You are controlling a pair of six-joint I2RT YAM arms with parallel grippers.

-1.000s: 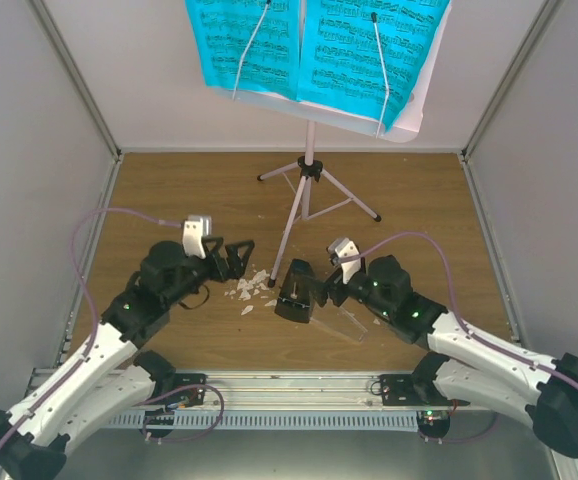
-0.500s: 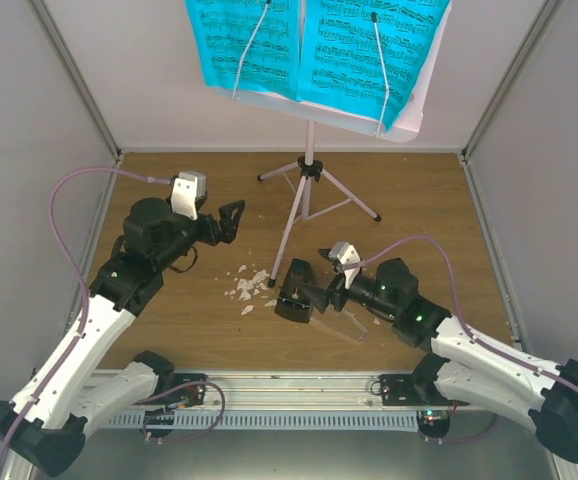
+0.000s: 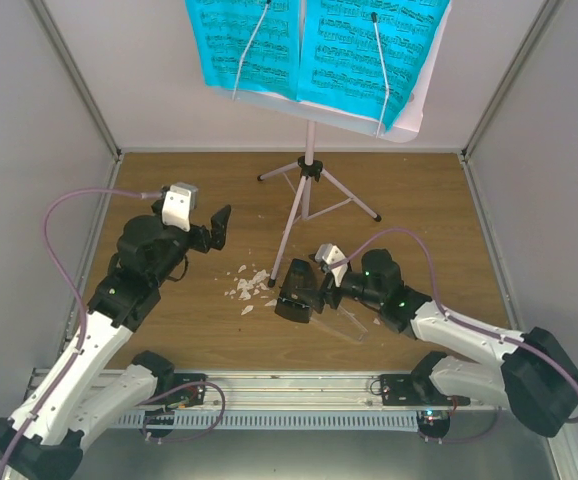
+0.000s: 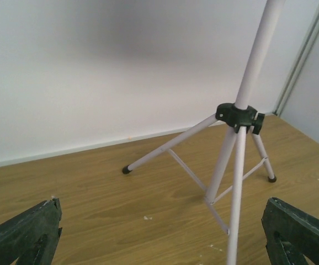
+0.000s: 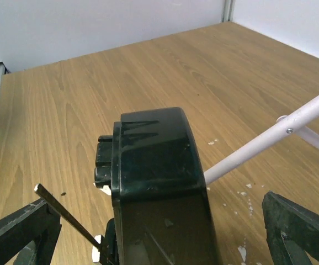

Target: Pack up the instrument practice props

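**Stand at the back, metronome mid-table**

On the table (image 3: pixel 189 330), the music stand (image 3: pixel 310 168) stands at 12 o'clock from centre, with music sheets (image 3: pixel 349 50) on its desk. The metronome (image 3: pixel 295 290) sits near centre, just beside one tripod foot. Scraps (image 3: pixel 251 287) lie at its 9 o'clock, the right tool (image 3: pixel 319 288) at its 3 o'clock, and the left tool (image 3: pixel 219 228) at its 10 o'clock, apart.

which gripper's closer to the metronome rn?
Right. The right gripper sits open at the metronome, fingers either side of it. The left gripper is off to its left, beyond the white scraps, facing the tripod.
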